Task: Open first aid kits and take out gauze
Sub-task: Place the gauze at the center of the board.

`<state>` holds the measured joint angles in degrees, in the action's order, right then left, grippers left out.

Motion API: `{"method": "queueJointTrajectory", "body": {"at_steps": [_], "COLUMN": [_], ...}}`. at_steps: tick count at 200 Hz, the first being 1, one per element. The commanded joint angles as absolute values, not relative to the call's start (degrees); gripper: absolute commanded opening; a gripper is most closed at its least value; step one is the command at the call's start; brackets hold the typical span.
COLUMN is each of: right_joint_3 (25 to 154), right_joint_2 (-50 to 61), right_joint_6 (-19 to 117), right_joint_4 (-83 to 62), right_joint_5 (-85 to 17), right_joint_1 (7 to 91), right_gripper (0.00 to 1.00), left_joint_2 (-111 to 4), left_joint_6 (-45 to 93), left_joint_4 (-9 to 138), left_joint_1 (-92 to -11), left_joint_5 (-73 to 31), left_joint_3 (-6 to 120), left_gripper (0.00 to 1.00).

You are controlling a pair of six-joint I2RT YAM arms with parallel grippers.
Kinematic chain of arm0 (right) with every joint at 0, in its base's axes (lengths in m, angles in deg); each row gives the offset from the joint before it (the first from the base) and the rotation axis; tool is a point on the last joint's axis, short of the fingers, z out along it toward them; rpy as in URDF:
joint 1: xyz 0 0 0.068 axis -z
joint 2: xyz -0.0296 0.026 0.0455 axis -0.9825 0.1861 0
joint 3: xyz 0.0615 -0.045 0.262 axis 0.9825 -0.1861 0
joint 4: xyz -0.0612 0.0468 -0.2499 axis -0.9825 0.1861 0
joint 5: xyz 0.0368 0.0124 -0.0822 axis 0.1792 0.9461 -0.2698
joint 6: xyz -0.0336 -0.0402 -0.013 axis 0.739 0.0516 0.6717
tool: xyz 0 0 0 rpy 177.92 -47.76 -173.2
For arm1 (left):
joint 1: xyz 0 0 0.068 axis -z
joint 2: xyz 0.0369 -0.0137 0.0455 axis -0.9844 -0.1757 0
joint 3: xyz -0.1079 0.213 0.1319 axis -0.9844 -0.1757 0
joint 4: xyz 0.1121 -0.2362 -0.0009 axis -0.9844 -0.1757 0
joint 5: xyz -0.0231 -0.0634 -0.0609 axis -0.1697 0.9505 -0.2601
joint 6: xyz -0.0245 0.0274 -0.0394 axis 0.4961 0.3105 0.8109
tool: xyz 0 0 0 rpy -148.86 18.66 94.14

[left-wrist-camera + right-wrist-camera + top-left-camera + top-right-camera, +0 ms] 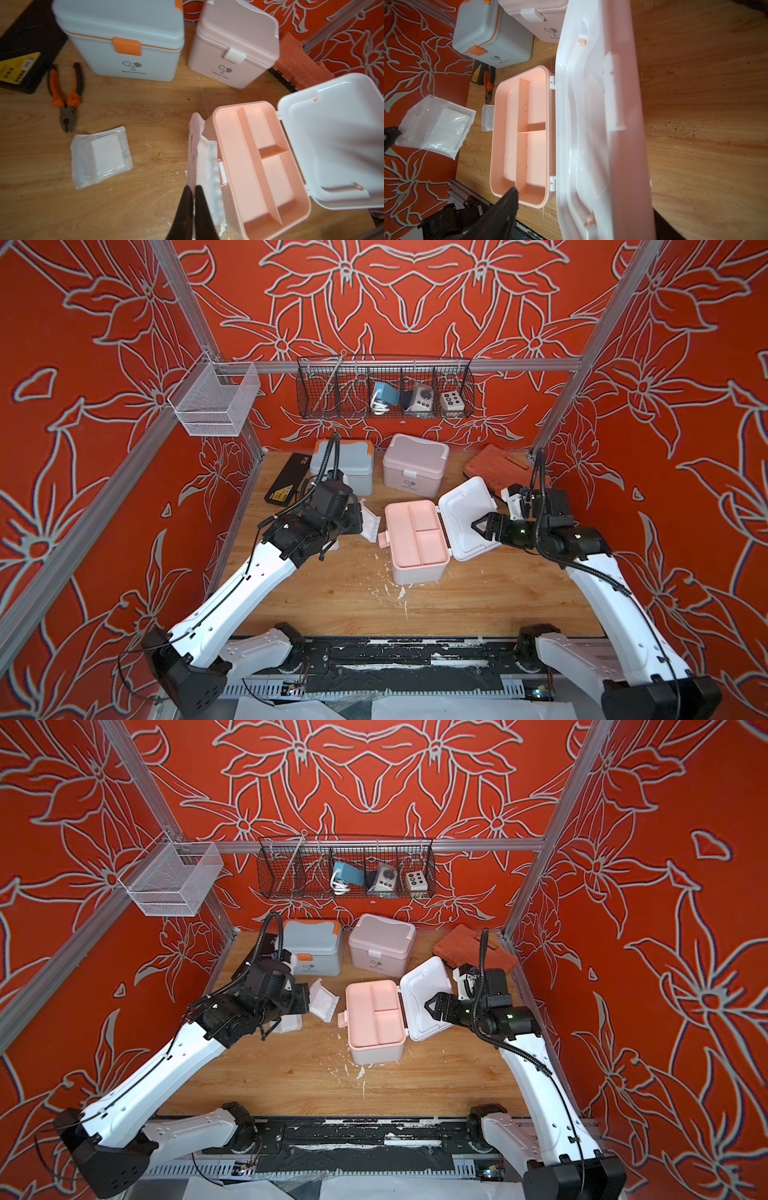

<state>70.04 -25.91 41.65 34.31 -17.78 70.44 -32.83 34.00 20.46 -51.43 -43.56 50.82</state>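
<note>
Black flat case (pixel 286 485) with a yellow label lies at the far left of the wooden table (pixel 457 605), and pliers (pixel 66 97) with orange handles lie just beside it. Near them one gauze packet (pixel 101 154) lies flat on the wood. The left gripper (pixel 193 188) is closed tight on the edge of a second gauze packet (pixel 204 158) and holds it up just beside the latch side of the open kit (pixel 415 539). Behind stand the blue-grey kit (pixel 347 464) and the pale pink kit (pixel 413 466), both with the lid down. The open kit shows its peach divided tray, and its white lid (pixel 469 518) is thrown back to the right. The right gripper (pixel 478 527) has its jaws spread wide with the lid between them. Whether a finger touches the lid, I cannot tell. At the right rear lies the orange-red tool case (pixel 498 466).
</note>
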Motion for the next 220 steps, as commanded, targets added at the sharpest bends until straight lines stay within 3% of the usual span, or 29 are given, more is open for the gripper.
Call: {"method": "queueJointTrajectory", "body": {"at_steps": [1,53,86,149,220], "right_joint_3": [69.2,68.7,68.1,67.6,67.4], "right_joint_2": [-26.1,-25.8,-25.7,-25.8,-24.9], "right_joint_6": [41.5,41.0,40.2,39.5,39.3], "right_joint_4": [33.1,31.8,30.5,29.2,28.4], "right_joint_5": [-16.5,-14.6,-13.5,-11.9,-10.3], "right_joint_1": [70.7,70.7,70.7,70.7,70.7], "right_gripper": [0.80,0.80,0.79,0.79,0.79], "left_joint_2": [-29.7,-23.5,-24.4,-34.1,-35.3], "left_joint_6": [31.9,29.0,30.9,29.8,26.8], "left_joint_4": [20.2,23.1,26.5,31.6,36.2], "left_joint_1": [-57.5,-77.4,-84.2,-89.1,-93.5], "left_joint_5": [-45.4,-43.3,-40.6,-38.8,-37.4], "left_joint_3": [47.8,40.0,37.6,35.1,28.9], "left_gripper": [0.00,0.00,0.00,0.00,0.00]}}
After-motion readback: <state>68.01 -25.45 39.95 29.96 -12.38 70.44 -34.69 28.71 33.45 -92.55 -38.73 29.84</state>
